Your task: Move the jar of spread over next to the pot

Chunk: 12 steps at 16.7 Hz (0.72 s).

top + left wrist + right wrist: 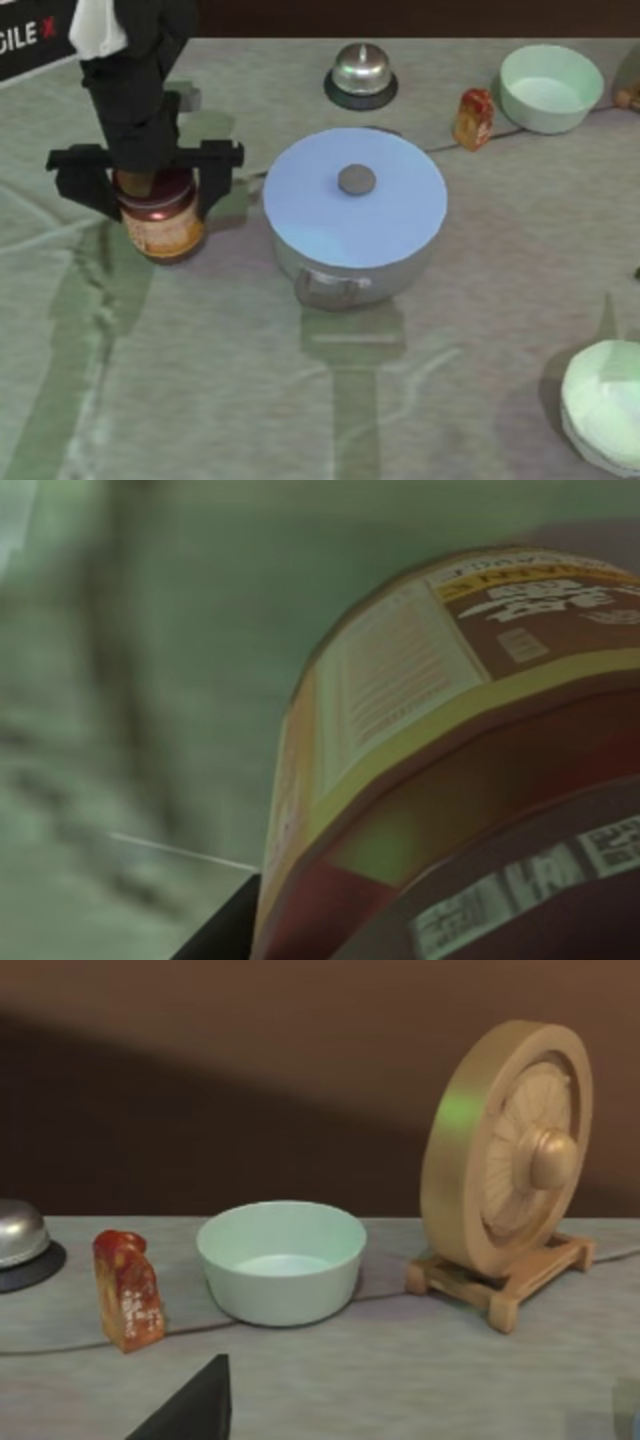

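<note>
Left gripper (150, 185) clamped on the jar of spread (162, 222).
Jar sits left of the pot (354, 215), apart from it; right gripper barely seen, state unknowable.

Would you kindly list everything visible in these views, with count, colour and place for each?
jar of spread: one, dark lid, orange-yellow label, left of the pot, a gap between
pot: one, grey with pale blue lid, table centre
bell: one, silver on a black base, far edge, behind the pot
carved stone: one, red-orange, far edge, left of the bowl
bowl: one, pale green, far right
wooden wheel: one, tan, on a stand beside the bowl
pale round thing: one, pale green, near right corner
left gripper: black, straddling the jar's lid
right arm: only a dark tip in its own wrist view
</note>
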### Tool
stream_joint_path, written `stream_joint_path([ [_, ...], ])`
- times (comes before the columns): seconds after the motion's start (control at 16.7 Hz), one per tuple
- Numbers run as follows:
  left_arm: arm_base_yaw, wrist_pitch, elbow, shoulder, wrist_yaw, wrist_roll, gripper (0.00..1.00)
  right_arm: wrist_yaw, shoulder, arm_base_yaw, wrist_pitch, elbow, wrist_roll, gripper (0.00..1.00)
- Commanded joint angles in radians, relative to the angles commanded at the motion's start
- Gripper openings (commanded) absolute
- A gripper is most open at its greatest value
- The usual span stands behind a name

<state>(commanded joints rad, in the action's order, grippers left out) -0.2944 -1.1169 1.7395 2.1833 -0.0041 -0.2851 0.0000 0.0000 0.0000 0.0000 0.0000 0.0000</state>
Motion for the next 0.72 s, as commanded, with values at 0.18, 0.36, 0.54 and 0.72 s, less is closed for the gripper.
stream_joint_path([
  [0.18,0.000,0.000,0.000,0.000,0.000,0.000,0.75,0.000,0.000,0.000,0.000,0.000,0.000,1.00],
  [0.36,0.000,0.000,0.000,0.000,0.000,0.000,0.98,0.000,0.000,0.000,0.000,0.000,0.000,1.00],
  [0.54,0.000,0.000,0.000,0.000,0.000,0.000,1.00,0.000,0.000,0.000,0.000,0.000,0.000,1.00],
  [0.72,0.000,0.000,0.000,0.000,0.000,0.000,1.00,0.000,0.000,0.000,0.000,0.000,0.000,1.00],
])
